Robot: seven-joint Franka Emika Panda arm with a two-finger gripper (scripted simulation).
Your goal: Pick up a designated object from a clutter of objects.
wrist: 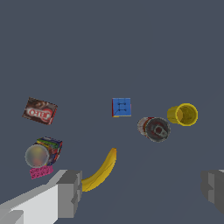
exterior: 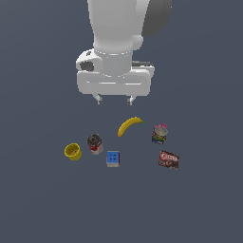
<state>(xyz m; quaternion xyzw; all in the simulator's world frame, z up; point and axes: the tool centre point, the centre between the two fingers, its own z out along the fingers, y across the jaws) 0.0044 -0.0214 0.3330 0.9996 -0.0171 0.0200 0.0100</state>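
The end effector (exterior: 114,100) hangs wide open and empty above the banana (exterior: 129,125).

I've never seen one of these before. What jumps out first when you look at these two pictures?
The big white robot arm hangs from the top of the exterior view, its gripper open, jaws apart, above a small scatter of objects on a dark grey floor. The brightest spots are the yellow banana near the middle and the yellow cup at that view's far left, standing upright beside the red-and-white can.
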